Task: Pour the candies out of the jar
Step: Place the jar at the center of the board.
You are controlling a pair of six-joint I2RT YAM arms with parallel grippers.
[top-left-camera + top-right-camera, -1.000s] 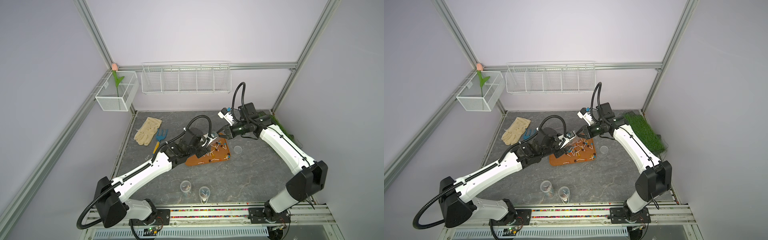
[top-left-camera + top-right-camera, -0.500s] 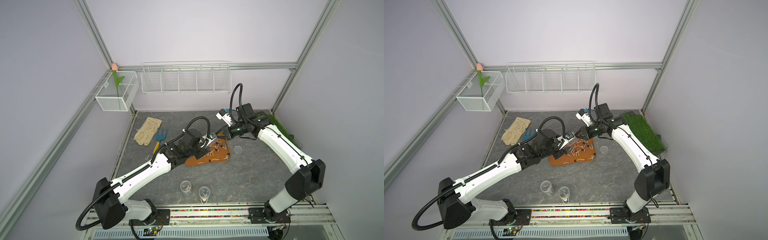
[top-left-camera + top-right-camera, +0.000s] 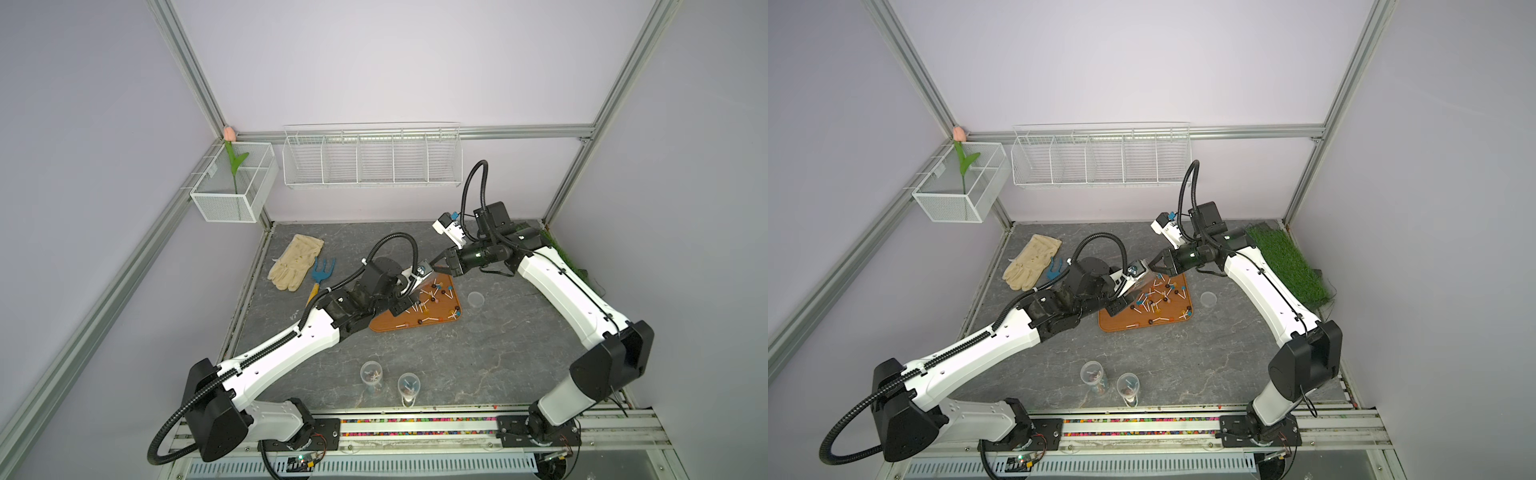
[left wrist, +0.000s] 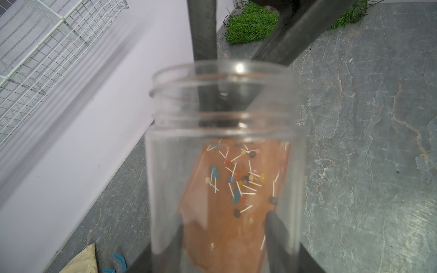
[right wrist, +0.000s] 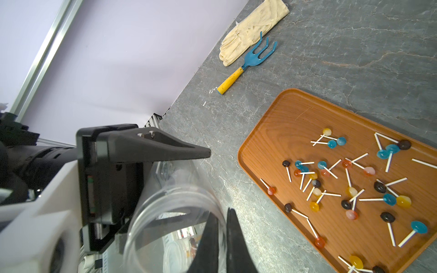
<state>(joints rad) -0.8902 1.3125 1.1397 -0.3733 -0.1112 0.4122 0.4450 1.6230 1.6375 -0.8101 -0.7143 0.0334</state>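
Since a second ago my right gripper (image 5: 222, 211) has crept closer to my left gripper (image 4: 226, 218), and the two now meet above the far side of the tray; nothing else on the table has shifted.

On the grey table (image 3: 498, 353) a green mat (image 3: 1287, 266) lies along the right wall. The brown tray (image 3: 386, 326) lies flat near the middle, and a pale glove (image 3: 297, 262) lies well to its left.

I hold the clear jar (image 4: 222, 141) tipped on its side, off the table, with its mouth towards my right arm. My left jaws are clamped across its body, one finger on each side. My right jaws are pinched almost together on its rim, one finger inside the mouth and one outside. It looks empty.

Two cups (image 3: 371, 372) stand near the front rail, and a clear lid (image 3: 475, 298) lies just right of the tray.

Most of the candies (image 5: 389, 199) I can see lie scattered on the tray, and some are in the cups.
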